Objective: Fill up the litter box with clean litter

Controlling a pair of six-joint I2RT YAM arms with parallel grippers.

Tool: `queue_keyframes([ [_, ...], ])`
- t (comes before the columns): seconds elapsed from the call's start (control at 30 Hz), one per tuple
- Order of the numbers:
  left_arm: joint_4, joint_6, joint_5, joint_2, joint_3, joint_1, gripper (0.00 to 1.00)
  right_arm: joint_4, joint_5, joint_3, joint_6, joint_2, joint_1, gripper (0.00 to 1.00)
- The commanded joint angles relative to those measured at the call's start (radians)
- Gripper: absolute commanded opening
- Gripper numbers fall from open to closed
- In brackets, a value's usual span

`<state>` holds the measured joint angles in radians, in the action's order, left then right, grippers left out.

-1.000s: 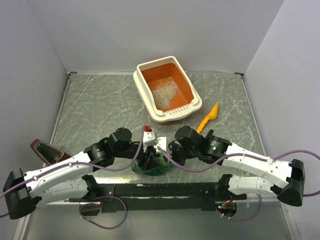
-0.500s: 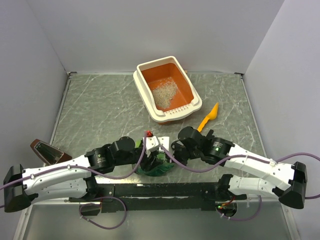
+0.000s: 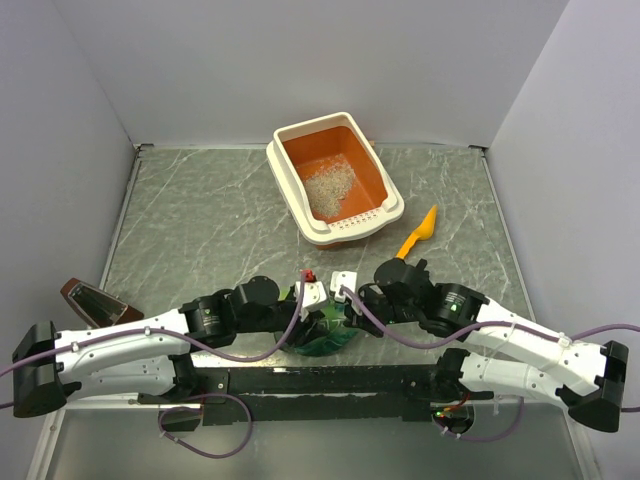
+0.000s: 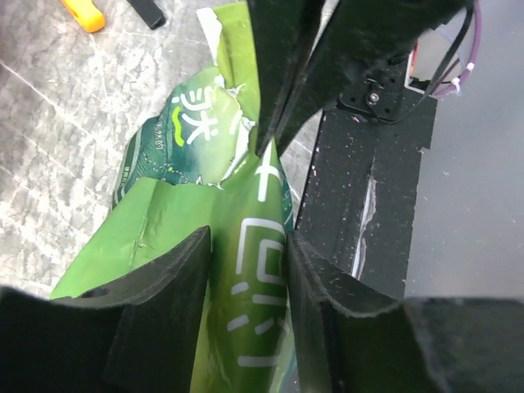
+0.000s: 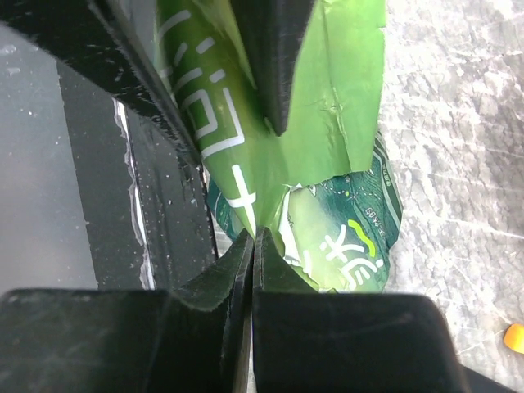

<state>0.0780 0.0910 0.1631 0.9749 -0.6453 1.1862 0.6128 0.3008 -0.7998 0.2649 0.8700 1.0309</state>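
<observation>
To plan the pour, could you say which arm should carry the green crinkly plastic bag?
Right, probably: it alone grips the green bag, and the right gripper is slightly nearer the orange, cream-rimmed litter box.

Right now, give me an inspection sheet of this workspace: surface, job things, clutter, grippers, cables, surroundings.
Surface: grey-green marbled table.
Job's things: orange-and-cream plastic litter box at the far side, with a small pile of pale litter inside; torn green plastic bag between the arms.
Clutter: orange plastic scoop right of the box; brown wedge-shaped object at the left edge.
Grippers: left gripper closing around the bag, right gripper shut on it.
Cables: purple cables looping along both arms.
Surroundings: plain grey walls on three sides.
</observation>
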Motion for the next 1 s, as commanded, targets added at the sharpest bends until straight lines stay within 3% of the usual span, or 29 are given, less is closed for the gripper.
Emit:
queue_keyframes([
  [0.0, 0.094, -0.01, 0.042, -0.01, 0.032, 0.007, 0.42, -0.042, -0.035, -0.03, -0.041, -0.048, -0.032, 0.0],
  [0.03, 0.092, -0.013, 0.042, -0.013, 0.035, 0.007, 0.37, -0.041, -0.032, -0.03, -0.042, -0.054, -0.035, 0.0],
  [0.13, 0.098, -0.022, 0.038, 0.001, 0.029, 0.009, 0.05, -0.021, -0.028, -0.036, -0.047, -0.057, -0.038, 0.0],
  [0.17, 0.103, -0.027, 0.036, 0.007, 0.023, 0.009, 0.01, -0.012, -0.029, -0.041, -0.047, -0.055, -0.038, 0.0],
  [0.3, 0.123, -0.046, 0.015, 0.001, 0.007, 0.012, 0.01, 0.025, -0.031, -0.058, -0.053, -0.055, -0.042, 0.02],
  [0.4, 0.163, -0.068, -0.039, -0.04, -0.022, 0.015, 0.01, 0.045, -0.025, -0.078, -0.041, -0.051, -0.042, 0.32],
  [0.47, 0.19, -0.112, -0.069, -0.085, -0.042, 0.015, 0.01, 0.05, -0.061, -0.105, -0.015, -0.023, -0.042, 0.43],
  [0.73, 0.276, -0.166, -0.048, -0.188, -0.083, 0.016, 0.01, 0.149, -0.071, -0.233, 0.215, 0.026, -0.051, 0.5],
  [0.97, 0.299, -0.192, -0.062, -0.234, -0.094, 0.016, 0.01, 0.214, 0.078, -0.282, 0.385, 0.04, -0.055, 0.56],
])
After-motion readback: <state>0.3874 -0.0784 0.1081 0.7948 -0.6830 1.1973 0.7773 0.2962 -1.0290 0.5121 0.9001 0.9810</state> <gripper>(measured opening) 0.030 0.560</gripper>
